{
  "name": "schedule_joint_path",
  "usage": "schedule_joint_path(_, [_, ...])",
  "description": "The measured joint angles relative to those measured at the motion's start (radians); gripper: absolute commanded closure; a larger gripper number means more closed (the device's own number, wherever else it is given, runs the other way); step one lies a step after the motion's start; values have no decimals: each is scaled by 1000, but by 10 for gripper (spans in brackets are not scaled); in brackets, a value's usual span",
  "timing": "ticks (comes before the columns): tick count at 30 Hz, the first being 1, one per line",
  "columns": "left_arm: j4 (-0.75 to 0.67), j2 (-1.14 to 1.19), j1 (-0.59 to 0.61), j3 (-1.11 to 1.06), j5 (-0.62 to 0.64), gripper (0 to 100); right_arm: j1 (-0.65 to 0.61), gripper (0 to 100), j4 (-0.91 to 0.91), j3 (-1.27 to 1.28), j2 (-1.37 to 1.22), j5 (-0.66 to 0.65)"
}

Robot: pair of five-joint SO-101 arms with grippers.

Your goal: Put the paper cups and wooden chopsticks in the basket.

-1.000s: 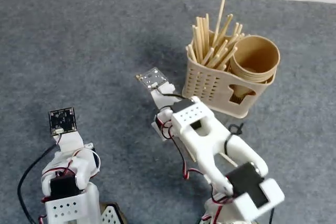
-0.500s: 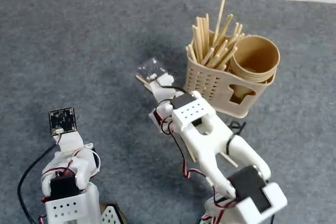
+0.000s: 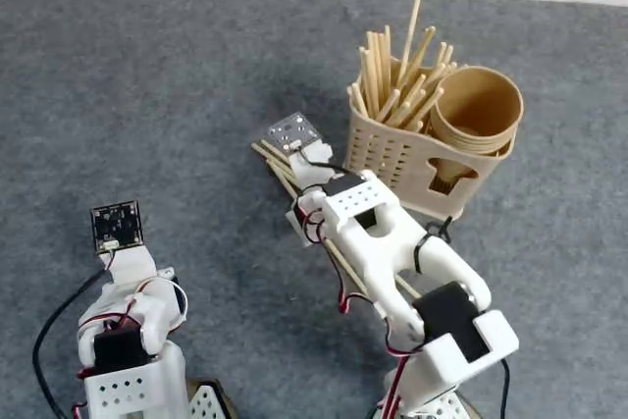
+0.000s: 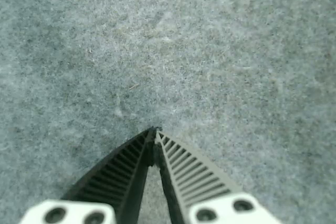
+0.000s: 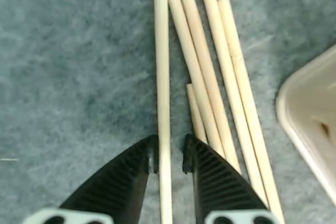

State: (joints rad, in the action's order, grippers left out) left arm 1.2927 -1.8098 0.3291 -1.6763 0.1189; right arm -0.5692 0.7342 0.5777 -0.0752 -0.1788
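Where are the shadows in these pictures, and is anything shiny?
High view: a soft dark shadow lies on the grey mat left of the basket, with more under the right arm; no glare. Right wrist view: the mat looks darker beside the chopsticks and around the right gripper. Left wrist view: even light, with a faint dark patch at the left gripper.

Loose chopsticks (image 3: 273,163) lie on the mat (image 3: 147,95) just left of the basket (image 3: 392,159) holding cups (image 3: 478,105).
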Motion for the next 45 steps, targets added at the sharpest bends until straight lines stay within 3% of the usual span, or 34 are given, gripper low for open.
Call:
schedule_joint_path(4, [0, 0, 0, 0, 0, 994, 0, 992, 0, -8, -6, 0])
schedule_joint_path(12, [0, 0, 0, 0, 0, 994, -15, 994, 80, -11, 17, -35])
schedule_joint_path(19, [0, 0, 0, 0, 0, 994, -38, 994, 161, 12, 219, -25])
schedule_joint_path(45, [0, 0, 0, 0, 0, 994, -43, 994, 172, 279, 895, 114])
